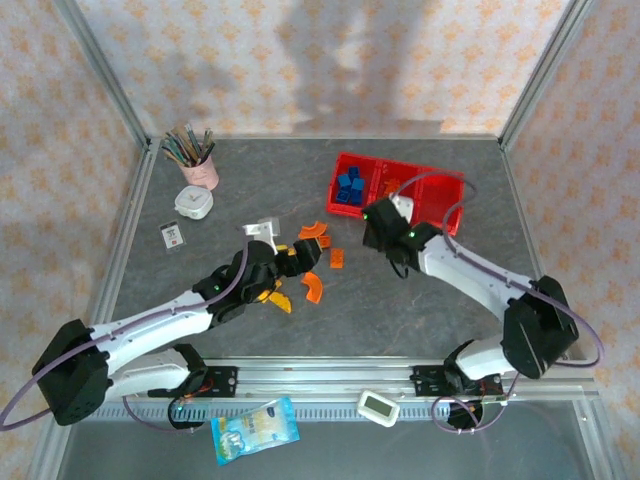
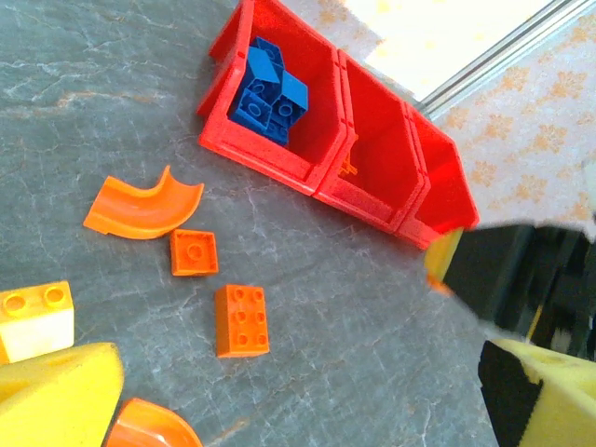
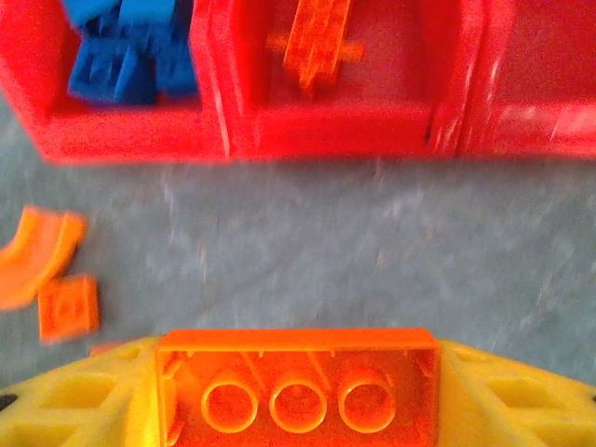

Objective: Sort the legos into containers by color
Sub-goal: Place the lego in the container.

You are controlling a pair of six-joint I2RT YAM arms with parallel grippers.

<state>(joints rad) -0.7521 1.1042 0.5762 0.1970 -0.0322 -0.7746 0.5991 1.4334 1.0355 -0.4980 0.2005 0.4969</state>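
My right gripper (image 3: 298, 410) holds an orange brick (image 3: 298, 386), whose hollow underside faces the camera. It hovers just in front of the red tray (image 3: 326, 140). The tray's left compartment holds blue legos (image 3: 130, 56), and the middle one holds an orange plate (image 3: 317, 37). From above, the right gripper (image 1: 383, 232) sits at the tray's (image 1: 440, 195) near edge. My left gripper (image 2: 303, 391) is open over bare table, and from above it (image 1: 290, 262) is among the loose legos. Close to it lie an orange brick (image 2: 242, 319), an orange square (image 2: 194, 251) and an orange arch (image 2: 144, 205).
A pale yellow brick (image 2: 35, 319) and another orange arch (image 2: 149, 424) lie by my left fingers (image 2: 56, 391). A pink cup of brushes (image 1: 200, 165), a white box (image 1: 194, 204) and a small card (image 1: 172, 236) stand at the back left. Metal frame rails edge the table.
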